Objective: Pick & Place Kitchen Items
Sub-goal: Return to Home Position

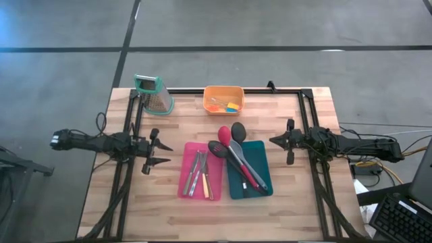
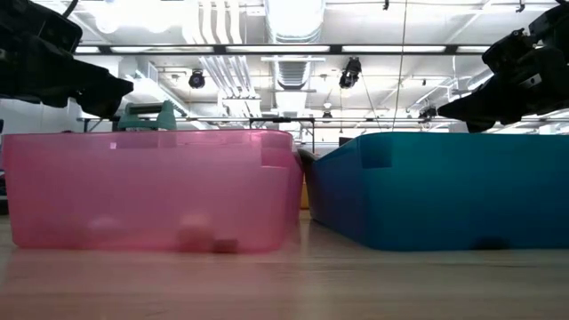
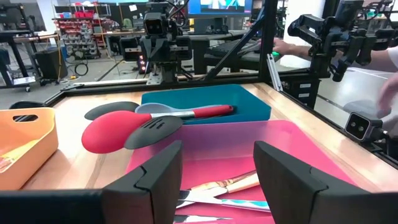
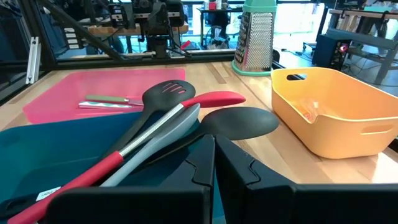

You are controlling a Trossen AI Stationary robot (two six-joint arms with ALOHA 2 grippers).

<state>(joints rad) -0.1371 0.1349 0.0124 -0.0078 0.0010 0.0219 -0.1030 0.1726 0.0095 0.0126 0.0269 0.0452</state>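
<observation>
A pink tray [image 1: 199,170] holds several slim knives [image 1: 198,174], which also show in the left wrist view [image 3: 217,190]. Beside it, a teal tray [image 1: 248,169] holds the handles of a red spoon [image 1: 225,133], a black spoon [image 1: 238,129], a grey-lilac spoon [image 4: 168,134] and a black slotted spatula [image 1: 217,148]. Their heads stick out over the tray's far rim. An orange bin [image 1: 223,99] at the far edge holds tiny coloured pieces [image 1: 229,105]. My left gripper [image 1: 165,154] is open and empty, left of the pink tray. My right gripper [image 1: 273,140] is shut and empty, right of the teal tray.
A metal box grater with a teal top [image 1: 152,93] stands at the far left of the table. A black frame rail [image 1: 270,90] runs along the far edge and down both sides. In the left wrist view a person's hand [image 3: 392,87] shows beyond the table's right side.
</observation>
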